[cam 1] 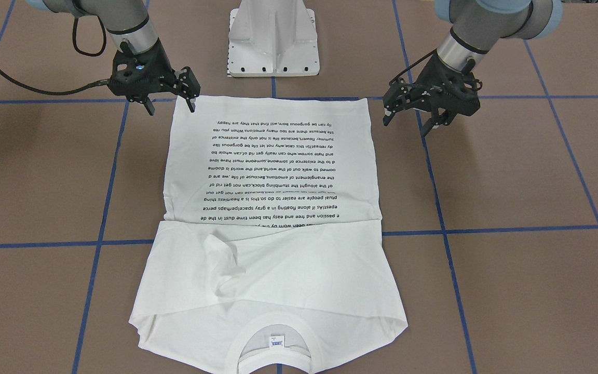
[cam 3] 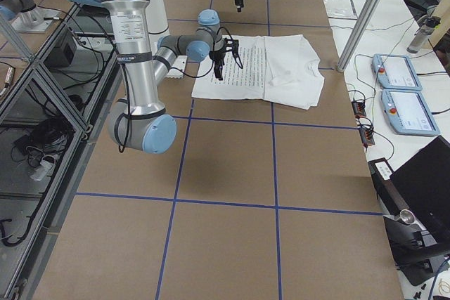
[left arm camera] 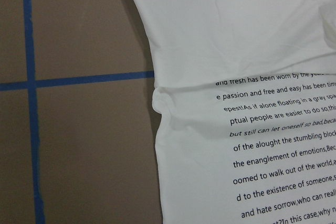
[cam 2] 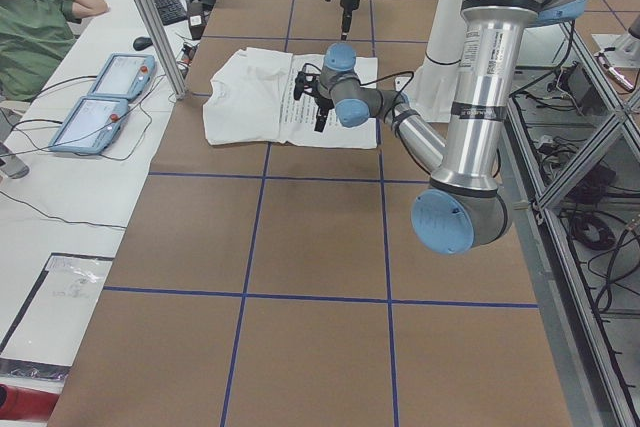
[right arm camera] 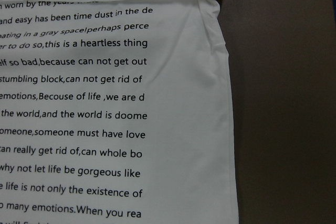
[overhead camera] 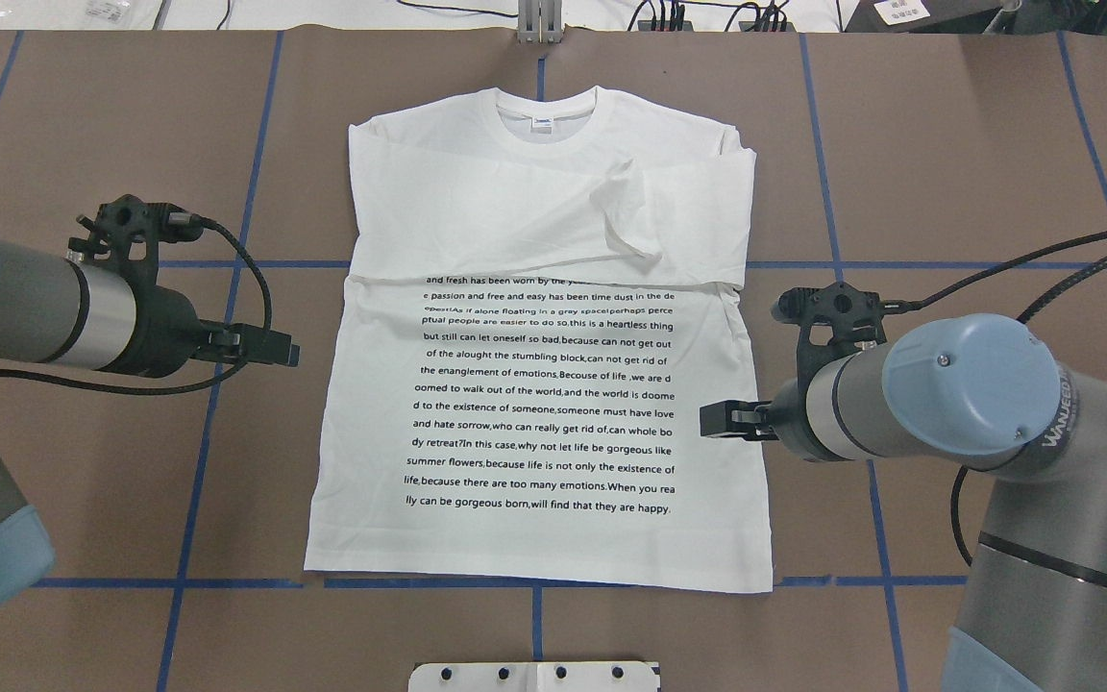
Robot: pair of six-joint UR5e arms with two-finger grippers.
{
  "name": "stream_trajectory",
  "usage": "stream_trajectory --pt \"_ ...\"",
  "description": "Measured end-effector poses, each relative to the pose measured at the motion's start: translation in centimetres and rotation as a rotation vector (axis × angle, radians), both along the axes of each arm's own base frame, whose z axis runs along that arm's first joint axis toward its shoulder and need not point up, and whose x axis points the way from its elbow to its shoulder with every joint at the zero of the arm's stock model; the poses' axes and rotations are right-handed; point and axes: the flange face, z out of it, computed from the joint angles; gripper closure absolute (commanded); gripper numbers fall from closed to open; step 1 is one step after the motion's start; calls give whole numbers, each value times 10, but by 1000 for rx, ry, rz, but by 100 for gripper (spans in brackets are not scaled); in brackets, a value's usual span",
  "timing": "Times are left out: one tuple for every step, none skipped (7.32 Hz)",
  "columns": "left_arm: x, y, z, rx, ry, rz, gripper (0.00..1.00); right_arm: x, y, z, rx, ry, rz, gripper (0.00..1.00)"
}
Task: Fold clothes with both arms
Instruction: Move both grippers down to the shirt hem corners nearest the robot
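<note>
The white shirt lies flat on the brown table, text side up, collar away from the robot and both sleeves folded across the chest. My left gripper hangs open above the table just off the shirt's left edge. On the opposite side, my right gripper is open too, over the shirt's right edge. From the front, the left gripper and the right gripper both show spread fingers holding nothing. Each wrist view shows only a shirt edge, no fingers.
The white pedestal base stands at the robot's side, just behind the hem. Blue tape lines grid the table. Beyond the table's far edge are two tablets and a seated person.
</note>
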Motion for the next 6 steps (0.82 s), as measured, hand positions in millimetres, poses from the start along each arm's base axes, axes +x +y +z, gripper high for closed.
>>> stream_trajectory --pt "15 17 4 -24 -7 -2 0 -2 10 -3 -8 8 1 0" --pt "31 34 5 -48 -10 -6 0 -6 18 -4 -15 12 5 0" --pt "48 53 8 -75 -16 -10 0 -11 25 -4 -17 16 8 0" --pt "62 70 13 -97 -27 -13 0 -15 32 -2 -17 19 12 0" --pt "71 83 18 -116 -38 -17 0 -19 39 2 -16 22 16 0" --pt "77 91 22 -131 -45 -20 0 -21 46 8 -11 18 21 0"
